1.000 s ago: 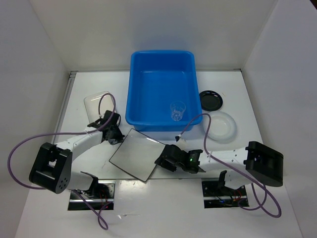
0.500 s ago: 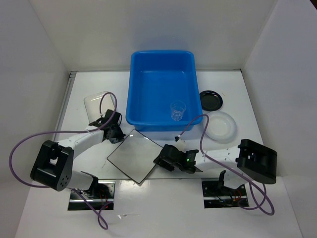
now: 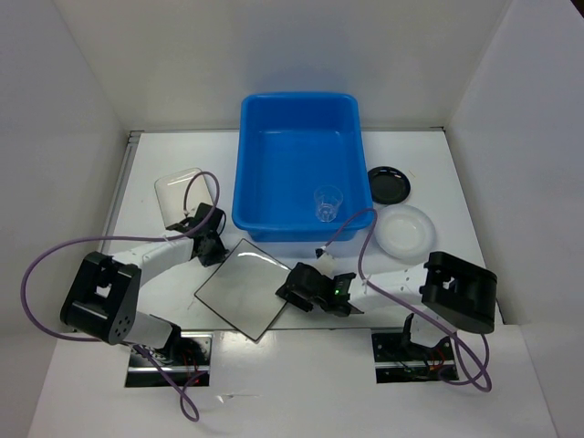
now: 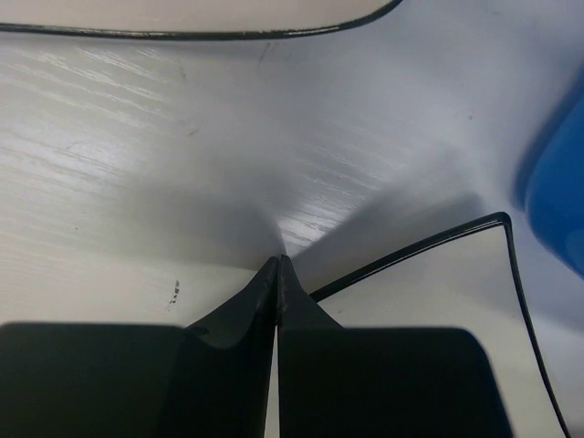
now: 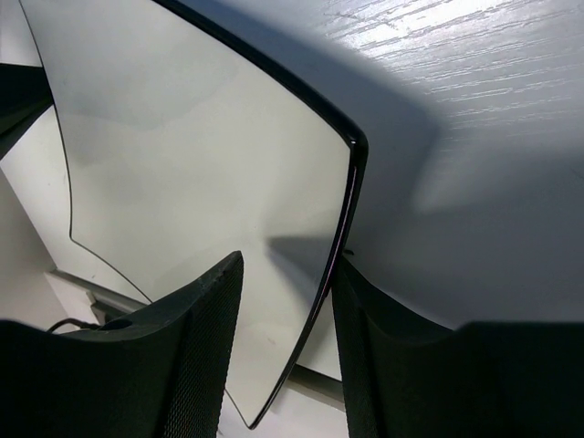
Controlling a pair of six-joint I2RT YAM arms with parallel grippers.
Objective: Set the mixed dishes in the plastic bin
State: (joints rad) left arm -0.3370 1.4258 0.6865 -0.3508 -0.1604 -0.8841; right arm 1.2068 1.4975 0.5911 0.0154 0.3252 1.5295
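Tabletop (image 3: 301, 392): white, glossy and faintly grained. A flat dish lies flush on it and gives your fingers little to get under.
Flat square plate (image 3: 239, 290): front centre, turned like a diamond. Its right corner looks raised, judging by the shadow beneath.
Right gripper (image 5: 289, 260): at that plate's right edge, with the jaws at a narrow gap astride the rim, one finger over the face and the other outside it. They are not pinching.
Risk one: a hold this close to the rim is shallow. Lift fast and the plate will likely pivot and slip out.
Left gripper (image 4: 277, 265): fingers pressed together and empty, tip on the table at the plate's far-left edge, like a stop.
Risk two: raise the plate against that tip and it may snag, or skid toward the rounded-rectangle plate (image 3: 180, 193) beyond.
Plastic bin (image 3: 274, 224): directly behind the square plate, holding the clear cup (image 3: 328, 203) near its front right corner. A dropped plate could strike the cup.
Right side: translucent round dish (image 3: 404, 231), then black round plate (image 3: 388, 184), both outside the bin.
Room: plain white walls (image 3: 274, 55) box the table in on three sides.
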